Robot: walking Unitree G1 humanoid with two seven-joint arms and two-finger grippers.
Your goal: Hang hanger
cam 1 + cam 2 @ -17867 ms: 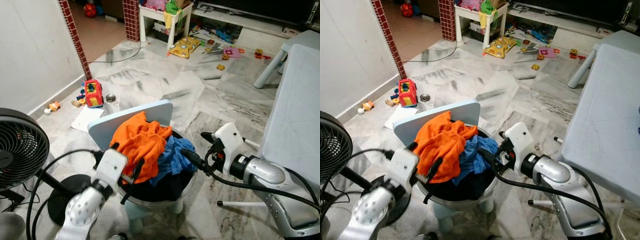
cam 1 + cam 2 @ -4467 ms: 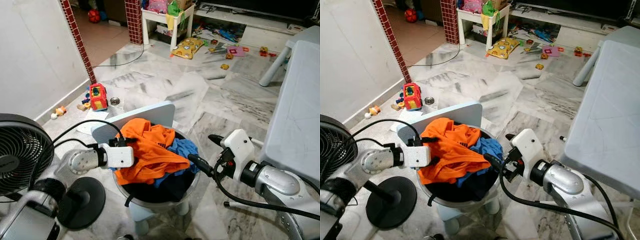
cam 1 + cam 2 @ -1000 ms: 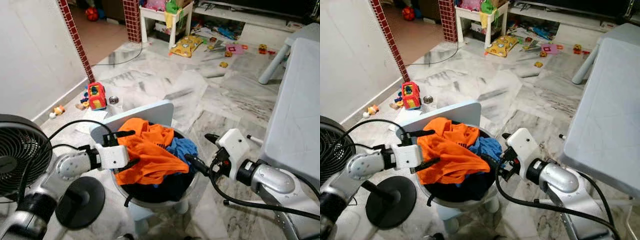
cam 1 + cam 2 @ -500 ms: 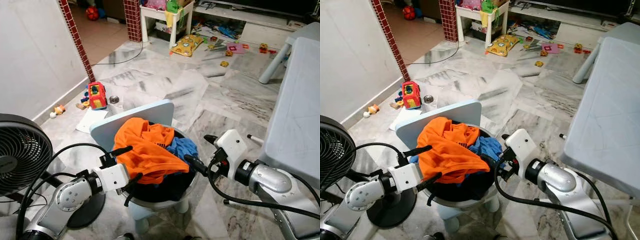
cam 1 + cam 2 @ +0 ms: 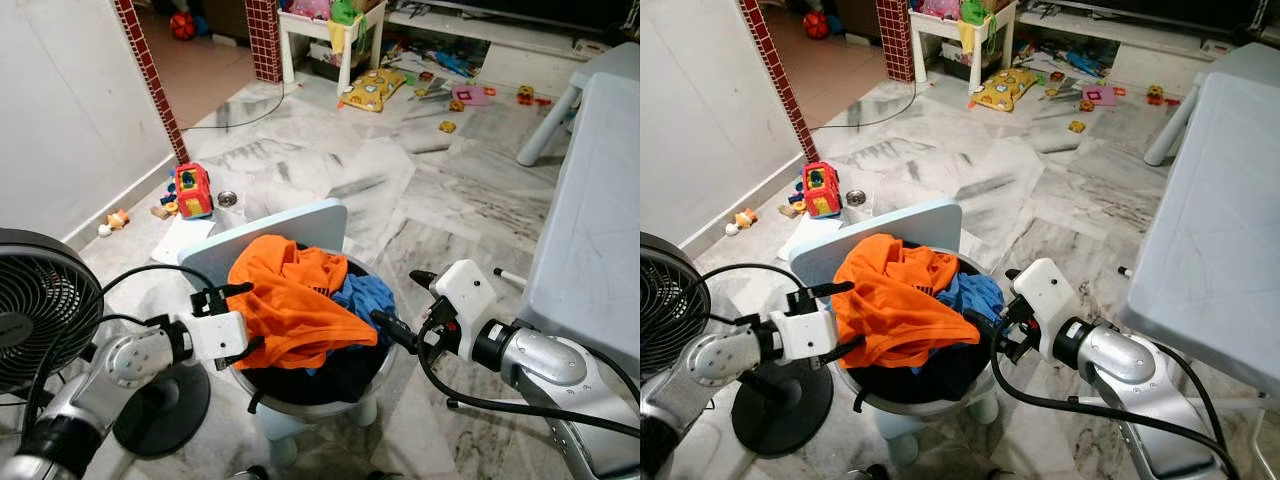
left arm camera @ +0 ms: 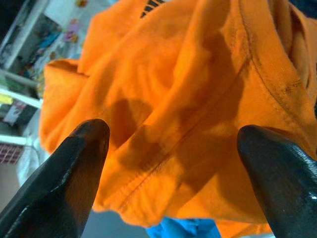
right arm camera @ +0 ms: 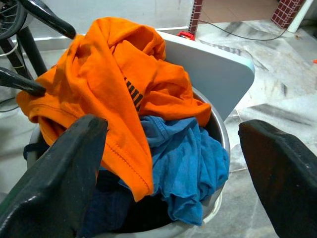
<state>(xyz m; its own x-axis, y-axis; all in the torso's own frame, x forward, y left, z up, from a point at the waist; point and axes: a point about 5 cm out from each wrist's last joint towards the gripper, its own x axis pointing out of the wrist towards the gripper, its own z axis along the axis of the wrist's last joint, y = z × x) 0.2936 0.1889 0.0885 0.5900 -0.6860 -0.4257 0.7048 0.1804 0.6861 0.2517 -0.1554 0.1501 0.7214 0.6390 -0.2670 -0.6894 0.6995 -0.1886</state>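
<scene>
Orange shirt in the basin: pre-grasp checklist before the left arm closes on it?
1. Left gripper open: ok, its fingers are spread wide in the left wrist view.
2. Left gripper lined up on the orange shirt: ok, the cloth lies between and just beyond the fingertips.
3. Shirt free to lift: ok, it lies on top of the pile, draped over the blue garment.
4. Right gripper clear of the grasp: ok, open at the basin rim on the opposite side.
5. Basin steady on the small chair: cannot tell.
6. Hanger ready for the shirt: cannot tell.
</scene>
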